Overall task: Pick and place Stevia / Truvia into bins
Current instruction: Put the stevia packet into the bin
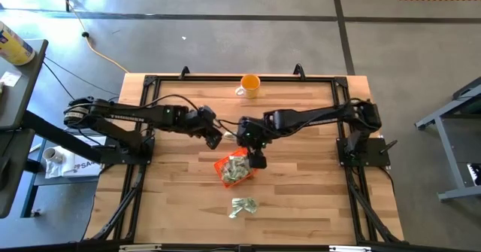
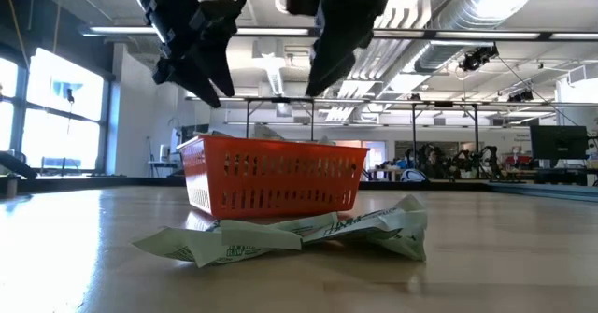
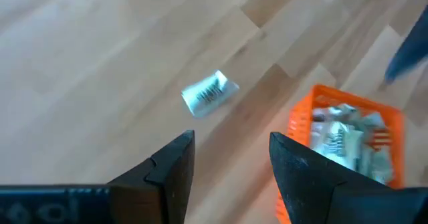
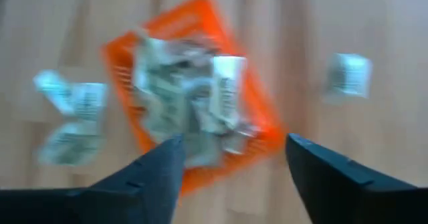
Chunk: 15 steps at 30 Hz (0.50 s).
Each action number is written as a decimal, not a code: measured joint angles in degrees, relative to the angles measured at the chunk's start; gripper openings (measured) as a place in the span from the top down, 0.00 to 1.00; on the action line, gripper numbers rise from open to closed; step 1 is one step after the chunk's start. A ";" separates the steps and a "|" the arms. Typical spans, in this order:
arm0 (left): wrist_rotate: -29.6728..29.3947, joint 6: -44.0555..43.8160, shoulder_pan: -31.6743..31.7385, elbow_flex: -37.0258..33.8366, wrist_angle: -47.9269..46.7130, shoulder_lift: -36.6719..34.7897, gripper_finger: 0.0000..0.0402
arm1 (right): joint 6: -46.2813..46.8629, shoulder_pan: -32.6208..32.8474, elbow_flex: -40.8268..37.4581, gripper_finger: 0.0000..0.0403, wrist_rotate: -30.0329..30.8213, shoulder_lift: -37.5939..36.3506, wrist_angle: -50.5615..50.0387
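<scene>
The orange tray (image 1: pixel 220 167) sits mid-table on the wood and holds a heap of pale green and white sachets (image 4: pixel 174 97). A few crumpled sachets (image 1: pixel 243 205) lie on the table in front of it, toward the near edge. A single sachet (image 3: pixel 209 93) lies flat on the wood beside the tray. My right gripper (image 4: pixel 234 144) hangs above the tray, open, with nothing between its fingers. My left gripper (image 3: pixel 231 140) hovers to the tray's far left, open and empty, above bare wood.
An orange mug with a white handle (image 1: pixel 249 85) stands at the middle of the far edge. Black frame rails (image 1: pixel 143 116) run along the table's sides. Bare wood lies to the near left and near right of the tray.
</scene>
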 joint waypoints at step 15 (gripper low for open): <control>2.73 31.55 6.71 -1.64 16.82 21.61 0.31 | 5.58 1.79 0.02 0.15 31.93 -15.94 -19.43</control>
